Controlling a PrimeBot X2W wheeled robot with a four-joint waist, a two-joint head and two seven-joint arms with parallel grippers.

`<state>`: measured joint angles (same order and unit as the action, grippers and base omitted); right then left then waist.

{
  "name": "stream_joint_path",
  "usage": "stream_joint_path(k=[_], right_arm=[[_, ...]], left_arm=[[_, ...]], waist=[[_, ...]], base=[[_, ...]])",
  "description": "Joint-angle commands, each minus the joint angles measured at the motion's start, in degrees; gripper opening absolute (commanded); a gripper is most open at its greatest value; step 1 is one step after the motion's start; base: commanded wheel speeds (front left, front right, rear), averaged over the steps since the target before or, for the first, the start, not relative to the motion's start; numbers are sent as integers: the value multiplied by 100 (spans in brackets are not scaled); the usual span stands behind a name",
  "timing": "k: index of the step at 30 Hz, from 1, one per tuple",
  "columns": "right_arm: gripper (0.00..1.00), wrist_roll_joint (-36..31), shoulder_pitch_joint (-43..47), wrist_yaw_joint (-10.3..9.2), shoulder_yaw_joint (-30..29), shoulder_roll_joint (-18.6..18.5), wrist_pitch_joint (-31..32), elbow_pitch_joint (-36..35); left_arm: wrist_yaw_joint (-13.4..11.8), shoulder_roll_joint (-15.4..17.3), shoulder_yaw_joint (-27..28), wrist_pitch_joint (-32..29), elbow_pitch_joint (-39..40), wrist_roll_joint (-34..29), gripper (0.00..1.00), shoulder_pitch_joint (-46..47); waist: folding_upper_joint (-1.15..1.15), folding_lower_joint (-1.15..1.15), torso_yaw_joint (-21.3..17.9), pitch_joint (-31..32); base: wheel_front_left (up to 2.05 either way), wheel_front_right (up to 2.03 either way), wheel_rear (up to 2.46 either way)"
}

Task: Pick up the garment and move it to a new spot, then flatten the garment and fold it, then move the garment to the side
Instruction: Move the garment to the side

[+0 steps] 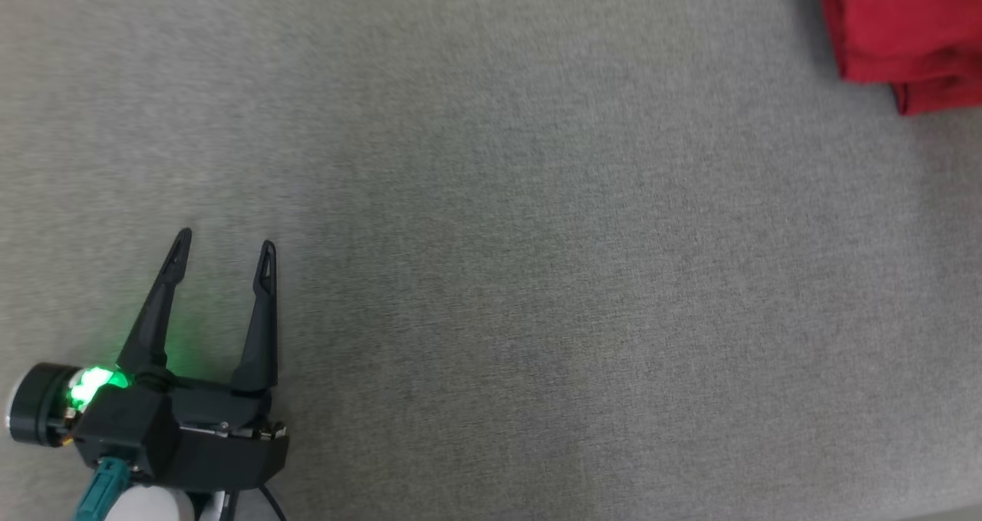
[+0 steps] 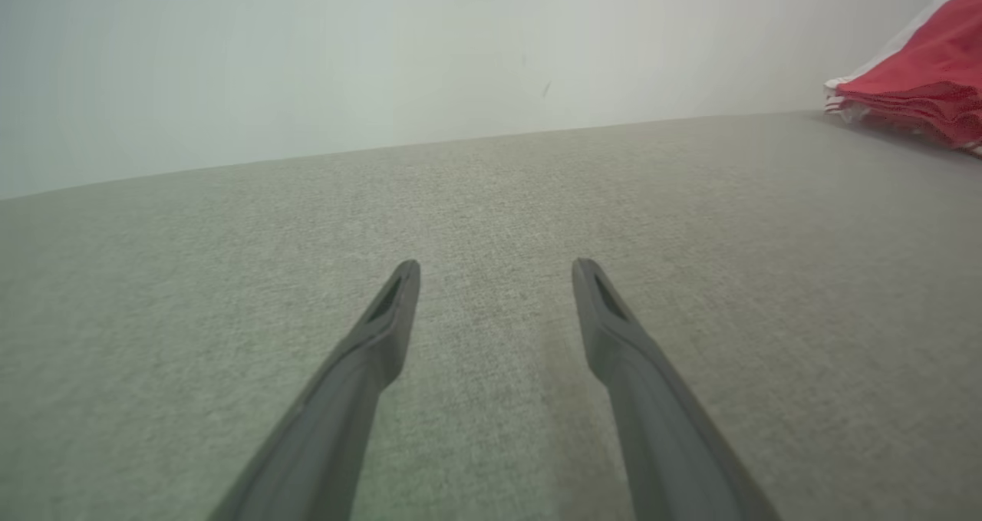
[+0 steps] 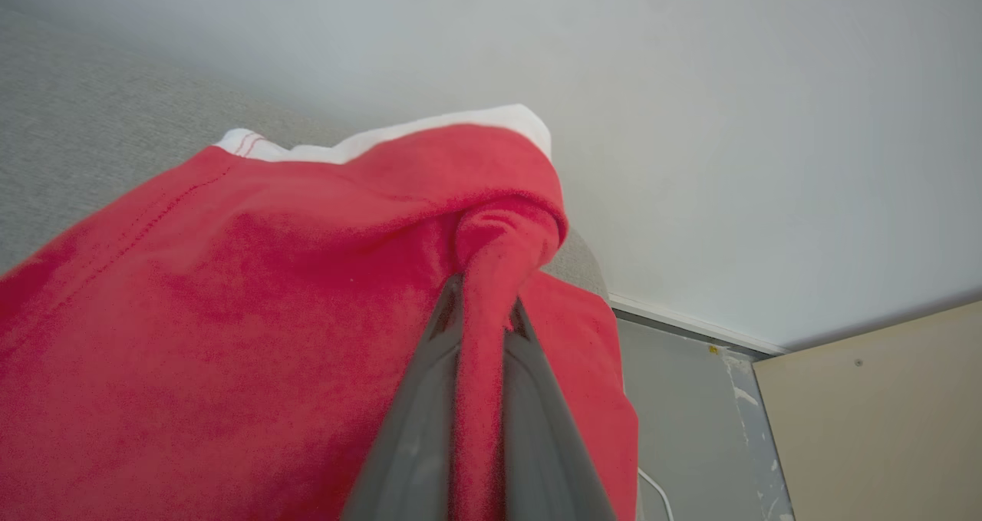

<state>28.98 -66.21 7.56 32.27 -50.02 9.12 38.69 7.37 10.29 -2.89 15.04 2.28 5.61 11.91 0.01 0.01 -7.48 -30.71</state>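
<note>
Garment (image 3: 230,314) — red, white-trimmed — is pinched in the closed right jaws; the left jaws stand open, well apart from it.

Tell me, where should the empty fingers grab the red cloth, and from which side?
Probably the near left corner of the red garment, reached from the left by the open left gripper, fingers low and level with the grey surface. That edge shows as stacked layers facing that side, and the right gripper is shut on a bunched fold of it.
</note>
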Motion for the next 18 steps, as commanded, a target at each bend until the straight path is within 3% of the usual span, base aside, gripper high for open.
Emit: stream_joint_path(k=[1,8,18], right_arm=[[0,-111,-142,-19,55,-141,12,-53],[0,-524,-500,-19,180,-581,-82,-57],[0,-1255,-991,-19,342,-792,-176,-35]], left_arm=[[1,81,-39,17,136,-57,100,84],[6,211,-197,16,539,-104,100,172],[-8,270,-287,0,690,-96,100,286]], waist=[[-1,-1,-363,-497],[-1,-1,-464,-785],[-1,-1,-424,-1022]], base=[[0,0,0],[0,0,0],[0,0,0]])
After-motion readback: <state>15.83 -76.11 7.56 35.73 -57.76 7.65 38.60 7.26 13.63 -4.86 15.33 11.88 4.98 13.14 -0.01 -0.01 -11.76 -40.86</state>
